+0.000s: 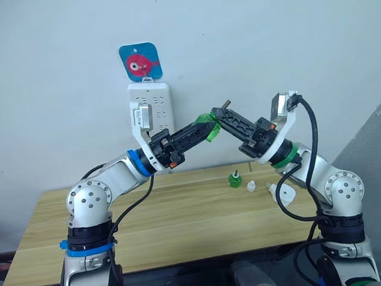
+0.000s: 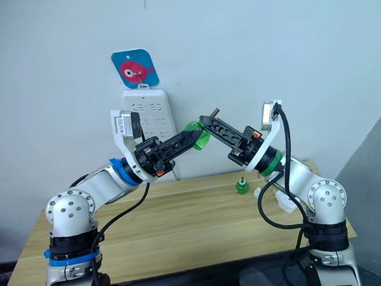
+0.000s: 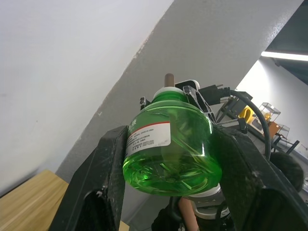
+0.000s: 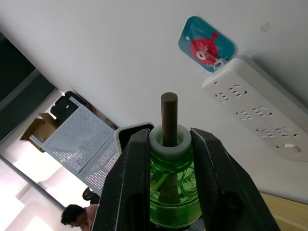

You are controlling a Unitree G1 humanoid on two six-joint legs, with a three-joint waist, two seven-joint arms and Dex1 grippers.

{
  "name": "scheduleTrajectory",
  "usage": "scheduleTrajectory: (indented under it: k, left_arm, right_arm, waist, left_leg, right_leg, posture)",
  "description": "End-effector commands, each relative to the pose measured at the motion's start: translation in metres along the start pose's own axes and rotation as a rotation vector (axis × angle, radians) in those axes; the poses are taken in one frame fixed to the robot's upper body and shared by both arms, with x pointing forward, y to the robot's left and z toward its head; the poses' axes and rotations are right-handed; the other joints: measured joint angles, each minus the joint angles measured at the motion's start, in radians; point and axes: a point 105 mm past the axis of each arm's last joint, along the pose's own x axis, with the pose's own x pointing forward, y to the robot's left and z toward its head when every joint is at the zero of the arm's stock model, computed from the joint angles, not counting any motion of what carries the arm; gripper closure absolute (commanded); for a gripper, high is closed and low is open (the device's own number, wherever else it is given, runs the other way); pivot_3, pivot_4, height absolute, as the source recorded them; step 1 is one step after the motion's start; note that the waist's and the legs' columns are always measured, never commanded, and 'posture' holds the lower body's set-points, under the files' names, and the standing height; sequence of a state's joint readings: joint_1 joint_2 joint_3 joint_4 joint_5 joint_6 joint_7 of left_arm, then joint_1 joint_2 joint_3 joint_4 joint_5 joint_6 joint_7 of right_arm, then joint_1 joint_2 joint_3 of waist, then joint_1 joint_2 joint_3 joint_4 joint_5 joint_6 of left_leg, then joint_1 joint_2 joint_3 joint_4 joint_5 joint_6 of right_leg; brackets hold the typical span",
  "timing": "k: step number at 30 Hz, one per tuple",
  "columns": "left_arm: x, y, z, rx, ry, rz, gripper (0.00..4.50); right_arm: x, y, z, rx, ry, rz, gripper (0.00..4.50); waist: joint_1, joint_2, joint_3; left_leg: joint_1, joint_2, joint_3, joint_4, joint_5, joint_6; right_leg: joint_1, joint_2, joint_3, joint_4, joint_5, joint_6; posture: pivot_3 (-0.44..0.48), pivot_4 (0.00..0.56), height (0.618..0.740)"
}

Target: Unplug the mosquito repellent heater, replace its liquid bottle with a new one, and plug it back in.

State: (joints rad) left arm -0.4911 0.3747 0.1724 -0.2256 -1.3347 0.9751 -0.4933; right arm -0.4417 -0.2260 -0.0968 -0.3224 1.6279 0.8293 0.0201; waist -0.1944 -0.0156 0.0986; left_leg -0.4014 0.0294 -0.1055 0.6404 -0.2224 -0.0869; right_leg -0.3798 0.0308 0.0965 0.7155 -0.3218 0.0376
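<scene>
A green liquid bottle (image 1: 210,126) with a white collar and a brown wick is held in mid-air in front of the wall, between both arms. My left gripper (image 1: 204,128) is shut on its round body (image 3: 168,144). My right gripper (image 1: 222,116) is shut on its neck, the fingers on either side of the white collar (image 4: 168,140). A second small green bottle (image 1: 233,178) stands upright on the table, with a small white cap (image 1: 251,186) beside it. The white mosquito repellent heater (image 2: 285,201) lies on the table by my right arm, partly hidden by a cable.
A long white power strip (image 1: 150,106) hangs on the wall behind my left arm, under a blue sticker with a pink fish (image 1: 140,61). The wooden table (image 1: 183,222) spreads below both arms. A black cable (image 1: 311,134) loops from my right wrist.
</scene>
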Motion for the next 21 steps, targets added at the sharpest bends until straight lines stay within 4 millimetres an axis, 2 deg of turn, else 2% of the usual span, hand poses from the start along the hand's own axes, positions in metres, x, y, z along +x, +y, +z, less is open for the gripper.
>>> scheduleTrajectory:
  k: [1, 5, 10, 13, 16, 17, 19, 21]
  left_arm:
    - [-0.005, 0.000, 0.009, 0.031, -0.020, 0.010, 2.21]
    - [-0.006, 0.000, 0.005, 0.041, 0.003, 0.006, 2.21]
    - [-0.009, 0.003, 0.000, 0.061, 0.033, 0.018, 2.21]
    - [-0.010, 0.004, -0.001, 0.071, 0.043, 0.022, 2.21]
    - [-0.014, 0.006, -0.008, 0.110, 0.088, 0.028, 2.21]
    - [-0.021, 0.009, -0.019, 0.178, 0.172, 0.037, 2.21]
    - [-0.033, 0.012, -0.036, 0.254, 0.289, 0.034, 2.21]
    - [-0.037, 0.012, -0.040, 0.279, 0.321, 0.023, 2.21]
  right_arm:
    - [-0.001, 0.020, 0.003, -0.035, -0.015, 0.079, 2.93]
    - [-0.004, 0.011, 0.007, -0.062, -0.027, 0.024, 1.59]
    - [-0.020, -0.006, 0.009, -0.104, -0.012, -0.082, 1.58]
    - [-0.024, -0.009, 0.009, -0.115, -0.004, -0.103, 1.58]
    - [-0.038, -0.017, 0.007, -0.192, 0.046, -0.175, 1.58]
    - [-0.056, -0.029, 0.006, -0.304, 0.134, -0.275, 1.40]
    - [-0.082, -0.042, 0.005, -0.414, 0.249, -0.396, 0.98]
    - [-0.090, -0.045, 0.005, -0.442, 0.280, -0.418, 0.28]
  waist:
    - [0.000, 0.000, 0.000]
    - [0.000, 0.000, 0.000]
    - [0.000, 0.000, 0.000]
    - [0.000, 0.000, 0.000]
    - [0.000, 0.000, 0.000]
    - [0.000, 0.000, 0.000]
    - [0.001, 0.002, 0.003]
    - [0.002, 0.002, 0.003]
  left_leg:
    - [0.000, 0.000, 0.000, 0.000, 0.000, 0.000]
    - [0.000, 0.000, 0.000, 0.000, 0.000, 0.000]
    - [0.000, 0.000, 0.000, 0.000, 0.000, 0.000]
    - [0.000, 0.000, 0.001, 0.000, 0.000, 0.000]
    - [0.000, 0.000, 0.001, 0.000, 0.000, 0.000]
    - [0.000, 0.000, 0.001, 0.000, 0.000, 0.000]
    - [0.000, 0.000, 0.002, -0.001, 0.000, 0.000]
    - [0.001, 0.000, 0.005, -0.004, 0.000, 0.000]
  right_leg:
    - [0.000, 0.000, 0.000, 0.000, 0.000, 0.000]
    - [0.000, 0.000, 0.000, 0.000, 0.000, 0.000]
    - [0.000, 0.000, 0.000, 0.000, 0.000, 0.000]
    - [0.000, 0.000, 0.000, 0.000, 0.000, 0.000]
    - [0.000, 0.001, 0.000, 0.000, 0.000, 0.000]
    - [0.000, 0.001, 0.001, 0.000, 0.000, 0.000]
    - [-0.001, 0.001, 0.001, -0.002, 0.000, 0.000]
    - [0.000, 0.000, 0.004, -0.003, 0.000, 0.000]
  posture:
    - [-0.166, 0.000, 0.710]
    - [-0.171, 0.000, 0.710]
    - [-0.180, 0.005, 0.710]
    - [-0.180, 0.005, 0.710]
    - [-0.184, 0.019, 0.710]
    - [-0.194, 0.053, 0.710]
    - [-0.197, 0.064, 0.710]
    - [-0.197, 0.064, 0.710]
